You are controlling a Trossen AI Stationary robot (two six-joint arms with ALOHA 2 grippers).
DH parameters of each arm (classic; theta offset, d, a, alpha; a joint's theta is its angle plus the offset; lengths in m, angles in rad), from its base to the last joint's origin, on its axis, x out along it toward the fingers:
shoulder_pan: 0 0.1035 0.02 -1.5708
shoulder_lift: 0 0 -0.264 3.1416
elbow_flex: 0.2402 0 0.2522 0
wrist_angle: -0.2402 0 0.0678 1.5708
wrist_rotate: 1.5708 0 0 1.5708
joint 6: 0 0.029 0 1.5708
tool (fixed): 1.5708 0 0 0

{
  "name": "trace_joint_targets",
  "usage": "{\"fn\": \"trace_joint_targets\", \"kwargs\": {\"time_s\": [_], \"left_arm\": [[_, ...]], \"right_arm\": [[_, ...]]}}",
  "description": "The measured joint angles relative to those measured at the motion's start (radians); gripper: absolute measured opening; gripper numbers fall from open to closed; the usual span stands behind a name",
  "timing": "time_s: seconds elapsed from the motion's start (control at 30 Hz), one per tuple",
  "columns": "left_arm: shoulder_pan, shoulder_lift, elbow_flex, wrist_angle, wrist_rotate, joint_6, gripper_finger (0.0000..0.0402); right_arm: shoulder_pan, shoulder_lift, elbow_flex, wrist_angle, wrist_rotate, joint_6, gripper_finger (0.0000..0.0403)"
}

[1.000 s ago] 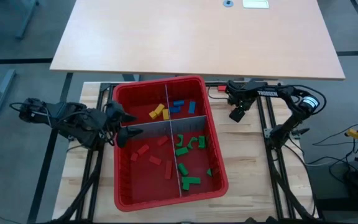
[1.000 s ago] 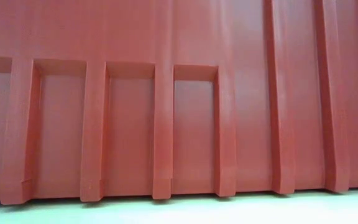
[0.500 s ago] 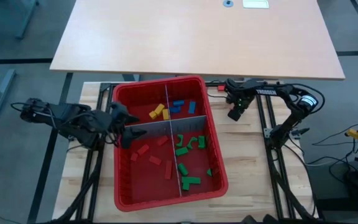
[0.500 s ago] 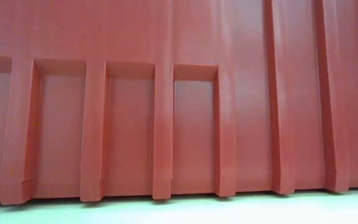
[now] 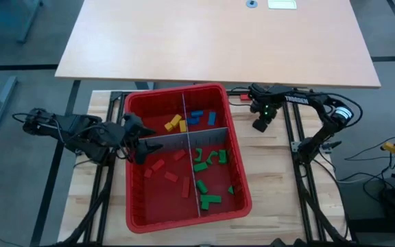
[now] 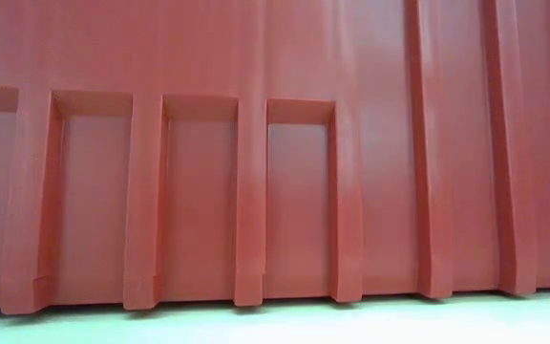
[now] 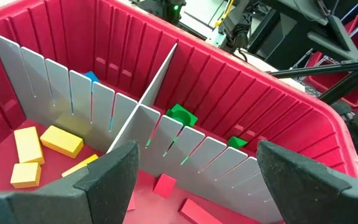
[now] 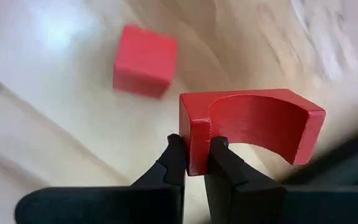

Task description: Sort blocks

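The blocks lie sorted in the red bin (image 5: 177, 92), which grey panels split into four compartments: yellow blocks (image 5: 175, 123) far left, blue (image 5: 199, 116) far right, red (image 5: 166, 171) near left, green (image 5: 204, 165) near right. My left gripper (image 5: 134, 137) hangs open over the bin's left wall at the cross panel, with nothing between its fingers (image 7: 194, 155). My right gripper (image 5: 260, 123) stands outside the bin, by its far right corner, shut on a red arch-shaped block (image 8: 253, 124). A red cube (image 8: 145, 61) lies on the wooden table beyond it. My right gripper pinches one leg of the red arch block (image 8: 194, 134) between its two fingers. The fingers point down at the table. The rest of the arch juts out to one side of the fingers, and the block looks lifted clear of the wood.
The bin's ribbed red wall (image 6: 275, 191) fills the low view. A large tan table top (image 5: 218, 41) lies beyond the bin. Bare wood shows to the right of the bin (image 5: 273, 171). Cables lie at the far right (image 5: 389, 147).
My left gripper has edged a little toward the table's right, farther over the bin's left wall, and has stayed open.
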Motion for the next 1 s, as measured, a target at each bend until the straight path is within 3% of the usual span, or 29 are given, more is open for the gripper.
{"fn": "trace_joint_targets", "kwargs": {"time_s": [0.2,0.47,0.7,1.0], "left_arm": [[0.002,0.002,0.0,0.001,-0.001,0.019,0.0311],[0.008,0.012,0.0,0.001,-0.06,0.118,0.0311],[0.013,0.034,0.0,0.088,-0.232,0.35,0.0311],[0.02,0.083,0.0,0.268,-0.366,0.621,0.0311]], "right_arm": [[0.002,-0.124,0.069,-0.096,-0.05,0.047,0.0014],[0.002,-0.341,0.201,-0.062,-0.36,0.245,0.0014],[0.007,-0.457,0.279,0.15,-0.647,0.462,0.0014],[0.118,-0.472,0.288,0.497,-0.813,0.72,0.0014]]}}
